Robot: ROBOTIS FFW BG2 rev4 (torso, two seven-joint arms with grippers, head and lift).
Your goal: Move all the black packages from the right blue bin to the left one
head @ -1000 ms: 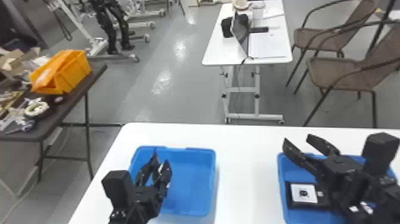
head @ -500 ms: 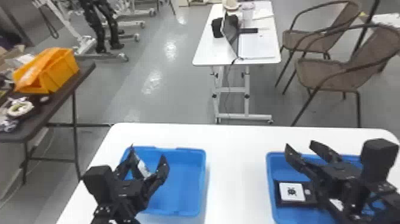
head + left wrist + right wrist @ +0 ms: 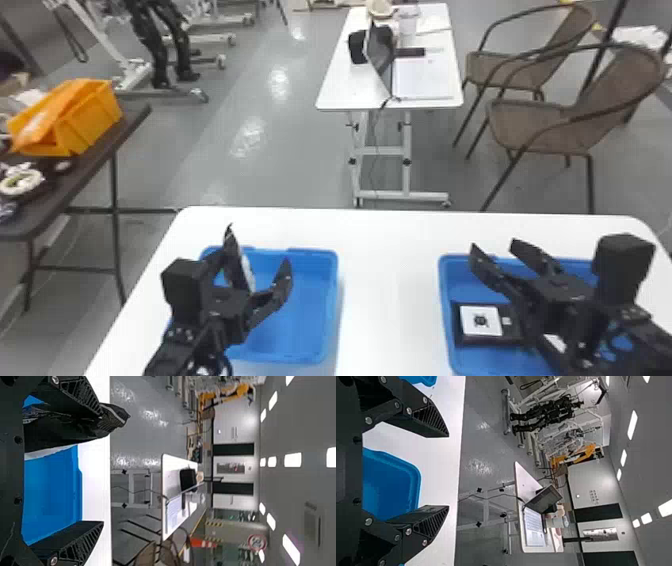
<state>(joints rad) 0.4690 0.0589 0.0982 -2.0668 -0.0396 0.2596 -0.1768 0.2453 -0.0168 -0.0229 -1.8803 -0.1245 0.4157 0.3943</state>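
My left gripper (image 3: pixel 259 250) is over the left blue bin (image 3: pixel 327 300), its fingers wide apart. A black package (image 3: pixel 246 272) with a pale edge stands tilted against the inside of its left finger; in the left wrist view the package (image 3: pixel 59 431) lies along one finger of the left gripper (image 3: pixel 101 468), away from the other. Over the right blue bin (image 3: pixel 447 295), my right gripper (image 3: pixel 494 245) is open, holding nothing between its fingertips; the right wrist view also has the right gripper (image 3: pixel 448 471) open. Below it lies a black package (image 3: pixel 511 334) with a white label, partly covered by the arm.
Both bins stand on a white table (image 3: pixel 390 280), with a wide gap between them. A dark side table (image 3: pixel 100 165) with an orange crate (image 3: pixel 95 117) is off to the left. Beyond are a small white table (image 3: pixel 345 90) with a laptop and brown chairs (image 3: pixel 560 120).
My left gripper has opened wide, and the package between its fingers now leans on just one. My right gripper, open throughout, has shifted slightly right over its bin. The head view has swayed.
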